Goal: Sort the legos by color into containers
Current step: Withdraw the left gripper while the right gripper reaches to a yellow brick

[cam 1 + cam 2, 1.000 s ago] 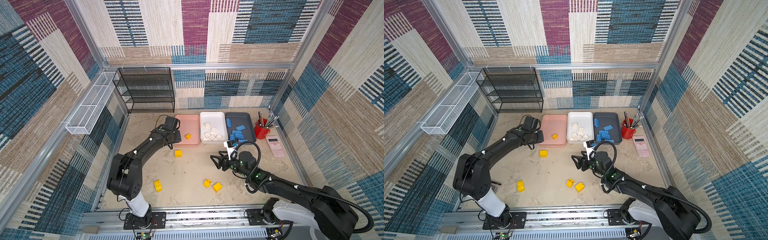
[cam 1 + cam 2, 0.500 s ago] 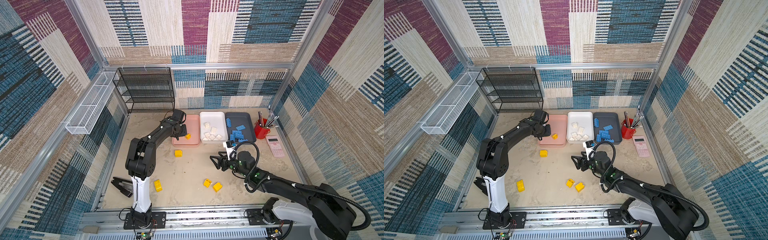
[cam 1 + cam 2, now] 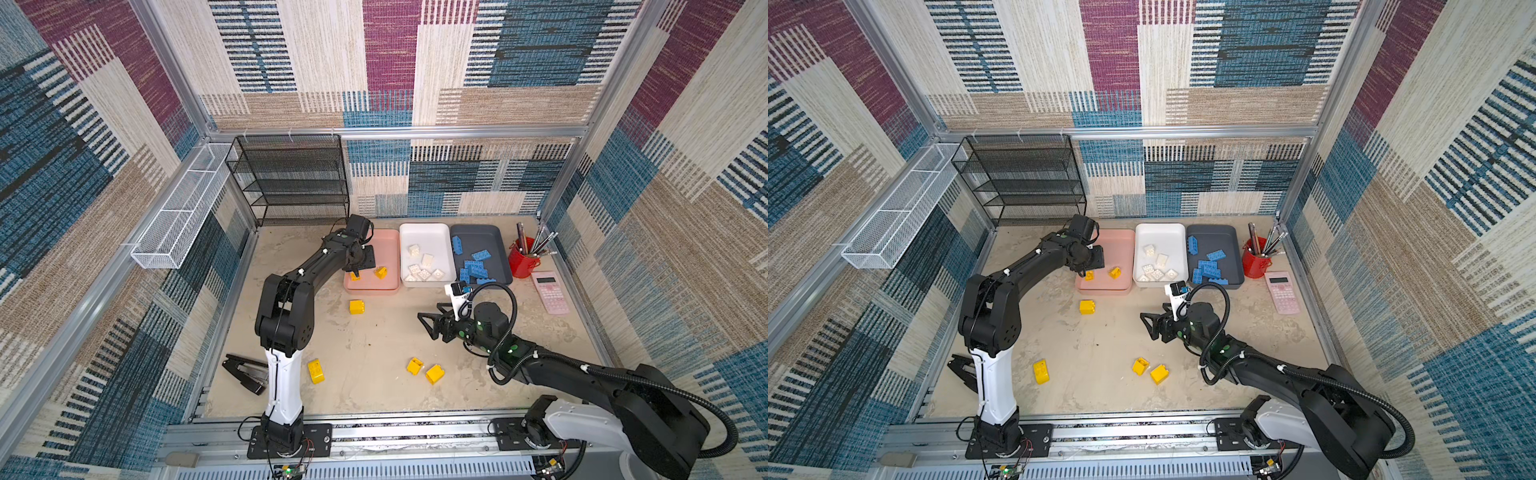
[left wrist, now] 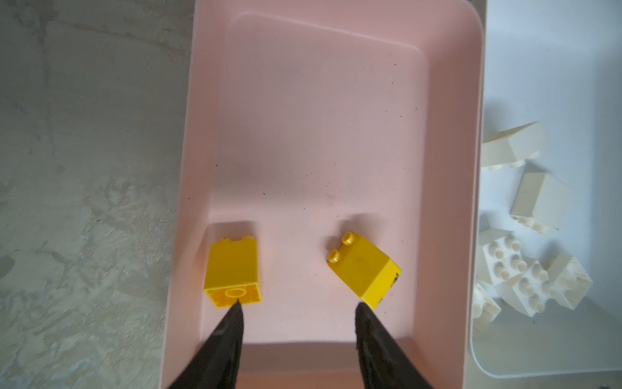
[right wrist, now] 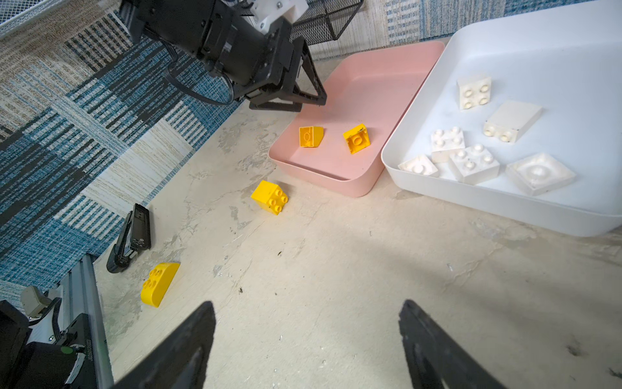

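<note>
Spread apart, my left hand [image 4: 298,306] hangs empty above the shallow pink plastic tray [image 4: 336,101], where two chunky yellow studded bricks [image 4: 232,269] lie loose. My right hand [image 5: 307,303], also wide apart and empty, hovers over the beige counter [image 5: 336,252]; four more yellow bricks [image 3: 356,306] lie scattered there.

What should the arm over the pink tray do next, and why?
Probably lift the left gripper out of the pink tray and head for the nearest yellow brick on the table just outside it. Its jaws are open and the brick under it lies loose on the tray floor, so that one looks done.
</note>
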Controlling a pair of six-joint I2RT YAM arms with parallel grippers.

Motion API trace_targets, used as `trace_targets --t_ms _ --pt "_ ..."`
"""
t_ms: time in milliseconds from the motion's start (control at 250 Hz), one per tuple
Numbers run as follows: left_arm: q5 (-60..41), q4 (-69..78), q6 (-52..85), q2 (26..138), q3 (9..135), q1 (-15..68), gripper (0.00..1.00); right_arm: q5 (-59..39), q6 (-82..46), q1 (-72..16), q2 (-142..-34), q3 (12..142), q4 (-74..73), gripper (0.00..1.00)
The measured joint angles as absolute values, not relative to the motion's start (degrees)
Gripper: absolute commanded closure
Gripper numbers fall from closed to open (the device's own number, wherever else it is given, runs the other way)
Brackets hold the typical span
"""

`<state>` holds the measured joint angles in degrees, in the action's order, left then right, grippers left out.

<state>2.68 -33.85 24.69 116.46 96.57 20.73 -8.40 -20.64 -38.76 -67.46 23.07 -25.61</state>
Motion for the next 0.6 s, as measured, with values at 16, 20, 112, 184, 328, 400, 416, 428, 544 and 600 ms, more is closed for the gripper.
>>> trace_targets --t_ms 16,20,112,184,328,400,416,428,544,600 --pt "2.70 -33.89 24.69 115.94 96.47 20.73 0.45 -8.36 -20.64 -38.76 -67.46 23.22 -25.41 0.11" --pt "2.70 -33.89 24.69 115.81 96.44 20.73 0.45 -8.36 -20.64 -38.76 -67.46 23.27 -25.36 0.10" --pt "2.70 -33.61 24.71 111.77 94.32 20.86 0.46 -8.25 -20.16 -38.76 -67.18 24.86 -23.64 0.09" --pt "2.70 -33.08 24.73 107.74 91.57 21.17 0.46 -7.75 -19.59 -38.83 -66.52 26.13 -21.80 0.09" --pt "2.68 -30.79 25.61 96.99 82.41 22.70 0.46 -7.25 -19.42 -39.38 -67.37 31.64 -13.21 0.09" --pt "2.68 -28.38 26.61 91.11 76.01 23.64 0.46 -6.42 -19.46 -40.60 -68.16 34.48 -8.16 0.10" --pt "2.68 -27.79 26.98 89.73 74.37 23.90 0.46 -5.91 -19.46 -41.08 -68.25 35.03 -6.83 0.10" --pt "2.66 -27.55 27.18 88.82 73.25 24.05 0.46 -5.69 -19.51 -41.58 -68.29 35.40 -5.74 0.10" --pt "2.20 -24.25 30.04 80.51 62.50 25.65 0.46 -3.57 -20.69 -45.56 -67.92 36.99 2.35 0.10" --pt "2.02 -22.72 31.55 77.30 57.91 26.44 0.46 -2.48 -21.80 -47.13 -67.00 36.93 6.48 0.12"
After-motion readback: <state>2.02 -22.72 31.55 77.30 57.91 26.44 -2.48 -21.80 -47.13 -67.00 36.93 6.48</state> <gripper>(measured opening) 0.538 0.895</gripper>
